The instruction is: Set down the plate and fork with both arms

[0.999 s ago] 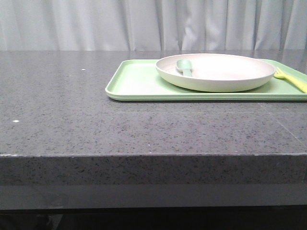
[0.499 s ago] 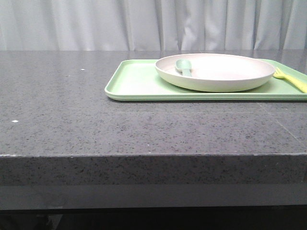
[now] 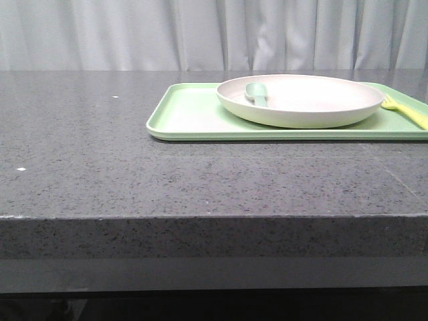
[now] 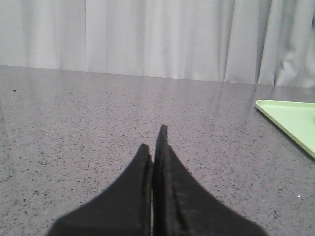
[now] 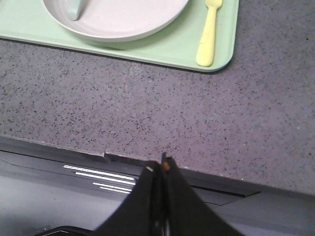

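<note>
The cream plate rests on the light-green tray at the right of the counter, with a teal spoon lying in it. The pale-yellow fork lies on the tray just right of the plate; the right wrist view shows the fork beside the plate on the tray. My right gripper is shut and empty, back over the counter's front edge, well short of the tray. Shut and empty too, my left gripper hovers low over bare counter, left of the tray corner.
Dark speckled stone counter with its front edge close to the camera. A grey curtain hangs behind the counter. Neither arm shows in the front view.
</note>
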Robot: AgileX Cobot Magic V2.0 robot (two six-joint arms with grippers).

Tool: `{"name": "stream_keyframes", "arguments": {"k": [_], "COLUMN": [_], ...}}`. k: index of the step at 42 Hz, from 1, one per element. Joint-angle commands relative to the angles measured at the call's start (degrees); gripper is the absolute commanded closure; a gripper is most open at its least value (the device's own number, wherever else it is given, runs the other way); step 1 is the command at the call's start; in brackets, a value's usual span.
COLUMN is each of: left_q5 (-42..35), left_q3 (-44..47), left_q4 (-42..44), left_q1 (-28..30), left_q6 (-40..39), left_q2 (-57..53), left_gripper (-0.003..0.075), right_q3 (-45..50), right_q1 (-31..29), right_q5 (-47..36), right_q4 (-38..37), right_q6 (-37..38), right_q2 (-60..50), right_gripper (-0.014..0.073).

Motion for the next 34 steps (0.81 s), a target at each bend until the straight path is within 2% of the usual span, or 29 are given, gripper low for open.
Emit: {"name": "stream_keyframes", "arguments": {"k": [1,16,19,22,26,34], "left_q5": [-4.1,-4.1,-4.1,-4.1,-4.1,-4.1], "left_q3": [0.2,0.2,0.2,0.2,0.2,0.2], "left_q4": [0.1,0.1,0.1,0.1,0.1,0.1], "left_q1": [0.0,0.0,0.0,0.0,0.0,0.0], "left_q6": [-0.7,-0.7,-0.7,-0.7,-0.7,-0.7], "left_q2": [-1.3,-1.3,-1.3,-1.3,-1.3,-1.3], "left_gripper": [0.0739,0.0739,0.0739,0.0739,0.0739,0.0739], "right_q3": [-1.4,-1.3,-0.8,1.7,7.7,25.1], "right_q1": [0.0,0.0,-0.3,-0.5,-0.5,-0.5], "right_q5": [-3.3,-3.2,-4.8,-10.2,-21.8,-43.6], "right_q4": [0.1,0.1,-1.8,-2.1,-2.2,-2.2], "right_q6": [-0.5,-0.5,-0.5,-0.5,-0.5,-0.5], "right_q2": [0.1,-0.4,-2.0,-4.8,-10.5,-23.1], "right_gripper": [0.0662,0.0662,0.0662,0.0662,0.0662,0.0662]}}
